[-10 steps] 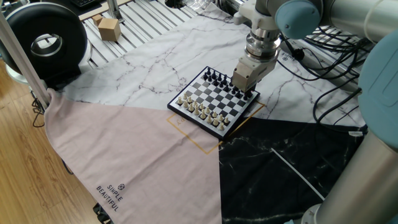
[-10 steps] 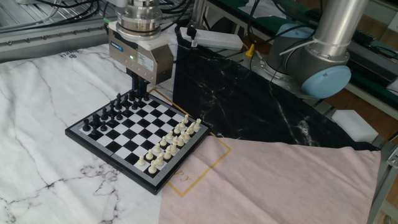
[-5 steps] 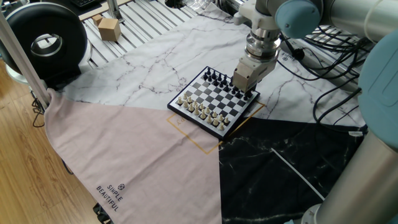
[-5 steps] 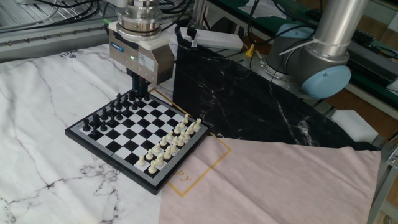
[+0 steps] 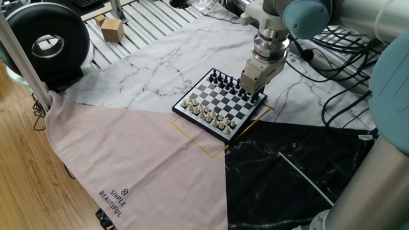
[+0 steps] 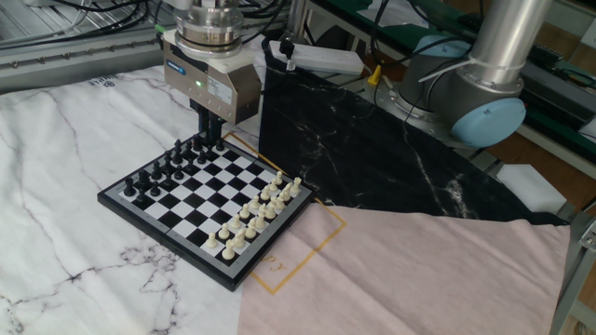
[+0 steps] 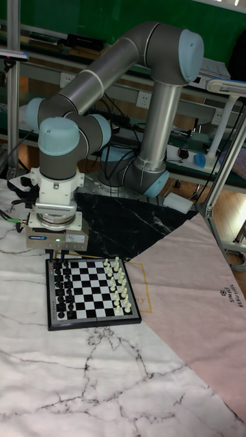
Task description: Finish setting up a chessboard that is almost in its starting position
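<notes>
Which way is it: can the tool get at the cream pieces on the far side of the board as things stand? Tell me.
Probably yes. The tool hangs over the black pieces at one edge of the chessboard; the cream pieces stand uncovered along the opposite edge, with nothing above them.

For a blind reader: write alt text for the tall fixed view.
A grey robot arm holds its claw low over the black-piece corner of a small chessboard on a marble-print cloth. Cream pieces line the opposite side.

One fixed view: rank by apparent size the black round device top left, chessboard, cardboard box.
1. Black round device, though it sits farther back than the chessboard.
2. Chessboard.
3. Cardboard box, smallest, but farther back.
</notes>
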`<state>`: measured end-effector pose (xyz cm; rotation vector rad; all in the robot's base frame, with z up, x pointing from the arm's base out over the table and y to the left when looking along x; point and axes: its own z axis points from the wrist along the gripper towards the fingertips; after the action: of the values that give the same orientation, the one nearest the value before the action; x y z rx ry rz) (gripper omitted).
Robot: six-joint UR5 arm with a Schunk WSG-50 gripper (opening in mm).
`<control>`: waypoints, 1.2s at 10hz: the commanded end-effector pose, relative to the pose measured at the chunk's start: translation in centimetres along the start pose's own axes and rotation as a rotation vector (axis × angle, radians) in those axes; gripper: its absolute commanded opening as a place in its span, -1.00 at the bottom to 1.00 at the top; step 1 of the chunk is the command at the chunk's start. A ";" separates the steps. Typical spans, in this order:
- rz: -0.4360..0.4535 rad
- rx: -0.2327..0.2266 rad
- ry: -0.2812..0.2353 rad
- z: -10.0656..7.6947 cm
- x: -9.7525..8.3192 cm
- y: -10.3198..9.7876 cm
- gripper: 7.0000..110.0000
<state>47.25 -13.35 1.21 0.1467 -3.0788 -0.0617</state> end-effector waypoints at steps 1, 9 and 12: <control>0.007 -0.010 0.001 -0.5 0.3 0.1 -0.71; 0.007 -0.003 0.060 -7.1 0.7 -0.9 -0.71; -0.007 -0.023 -0.065 -7.8 -4.5 -1.1 -1.00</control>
<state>48.83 -14.59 7.51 0.1496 -3.0640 -0.0607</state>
